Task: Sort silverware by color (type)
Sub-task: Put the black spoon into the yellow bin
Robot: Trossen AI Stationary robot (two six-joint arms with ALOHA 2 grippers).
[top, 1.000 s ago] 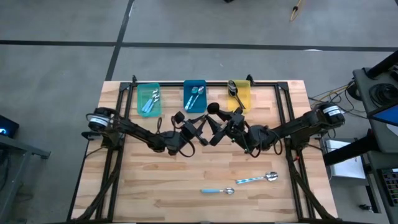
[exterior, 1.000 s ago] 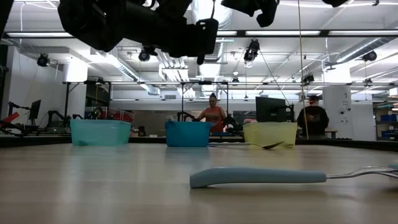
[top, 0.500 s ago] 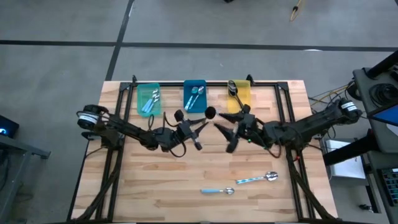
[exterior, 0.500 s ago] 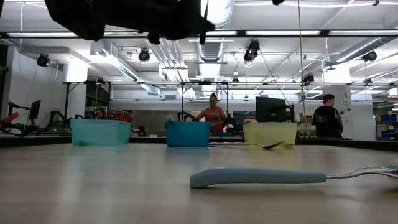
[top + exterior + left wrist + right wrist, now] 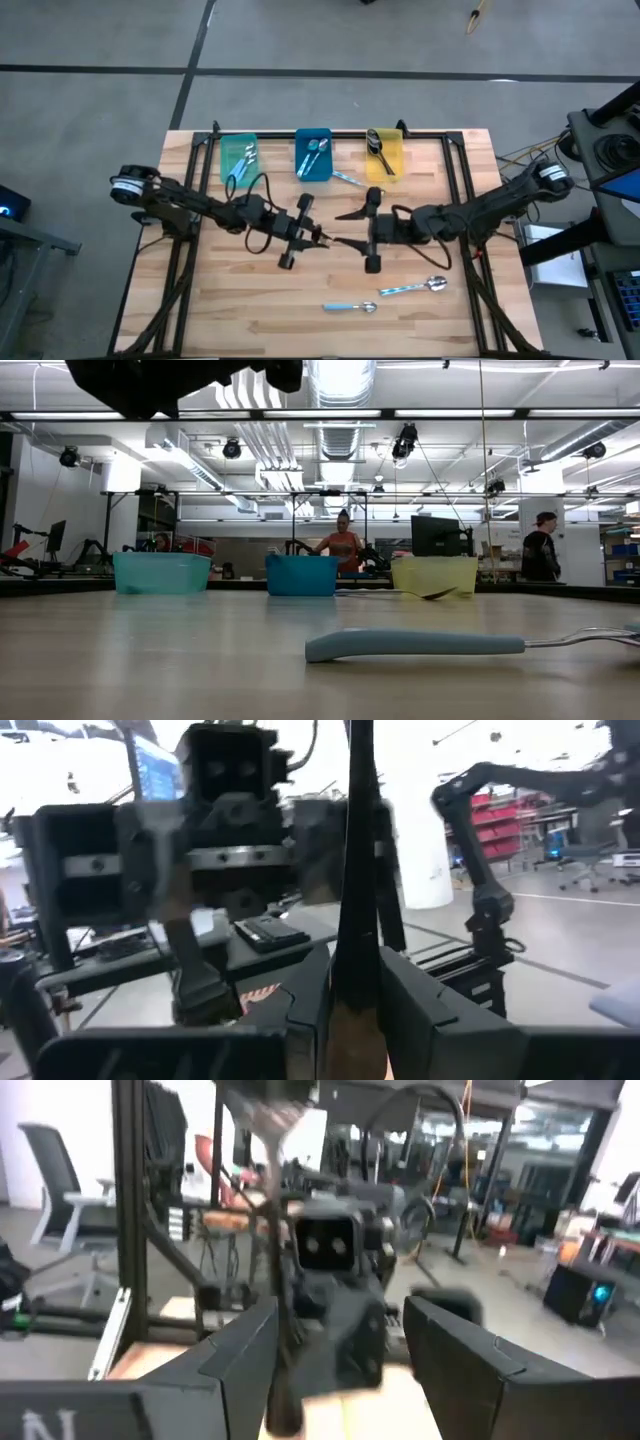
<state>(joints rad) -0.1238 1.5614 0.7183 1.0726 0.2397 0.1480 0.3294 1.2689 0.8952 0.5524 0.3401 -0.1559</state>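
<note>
My left gripper (image 5: 322, 238) sits mid-table, shut on a dark brown spoon (image 5: 352, 890) that stands upright with its bowl (image 5: 266, 1115) on top. My right gripper (image 5: 343, 229) faces it at close range, its fingers (image 5: 240, 1355) half open on either side of the spoon's lower end; I see no touch. Two spoons with light-blue handles lie flat on the table nearer the near edge, one (image 5: 412, 287) to the right and one (image 5: 350, 306) to its left. Another spoon (image 5: 348, 179) lies between the blue and yellow bins. My left gripper pinches the dark spoon's handle (image 5: 350, 1010) low down, between its two fingers (image 5: 306, 1010). The fingers come in level from the table's left and lie across the handle. The spoon is lifted clear of the table and stands upright above the fingers.
Three bins line the far edge. The teal bin (image 5: 224, 160) and the blue bin (image 5: 300, 160) hold blue-handled spoons, and the yellow bin (image 5: 396, 158) holds a dark one. A blue handle (image 5: 415, 645) lies close to the low camera. People stand in the room behind.
Both grippers have moved from just in front of the bins toward the near edge. The right one first drew back toward the right, then turned to face the left one. The dark spoon travelled with the left gripper and now stands upright.
</note>
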